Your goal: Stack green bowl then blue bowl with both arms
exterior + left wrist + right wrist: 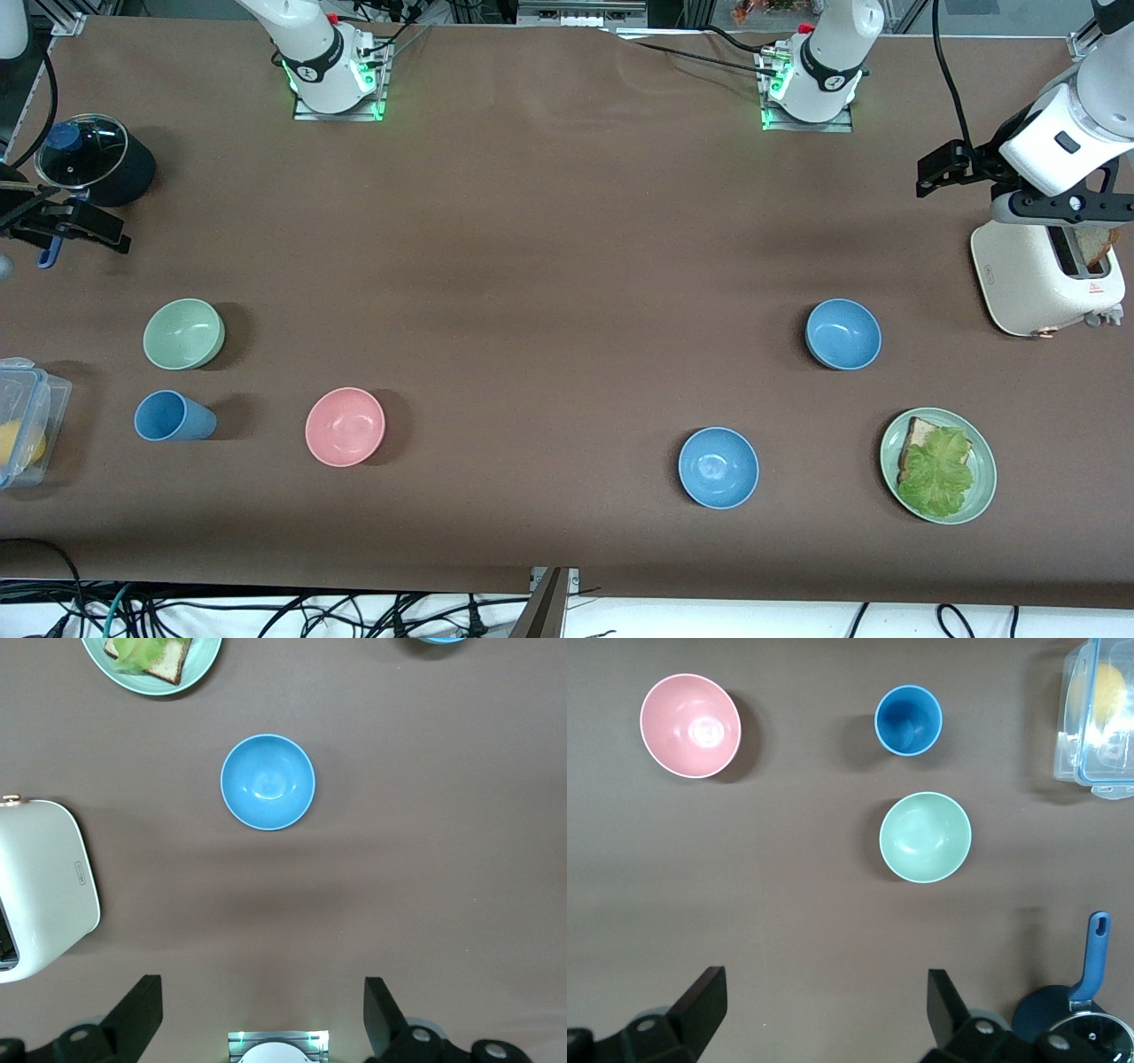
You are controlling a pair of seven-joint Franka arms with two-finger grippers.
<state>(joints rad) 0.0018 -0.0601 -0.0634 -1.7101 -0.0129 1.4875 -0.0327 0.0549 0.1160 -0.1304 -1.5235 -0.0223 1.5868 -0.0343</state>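
**Both pincers wide open, nothing held**

Left gripper [257, 1014]: fingers spread fully, empty, high over the table near the toaster [1045, 275]. Right gripper [819, 1010]: likewise spread, empty, up beside the lidded pot [93, 159]. Green bowl [183, 333] sits upright, unstacked, at the right arm's end; blue bowl [842, 333] stands alone near the toaster

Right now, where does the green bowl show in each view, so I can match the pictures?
Front view: the green bowl sits toward the right arm's end of the table, just farther from the camera than the blue cup.
Left wrist view: not in it.
Right wrist view: near the middle, beside the blue cup.
Shared landmark: the pink bowl.
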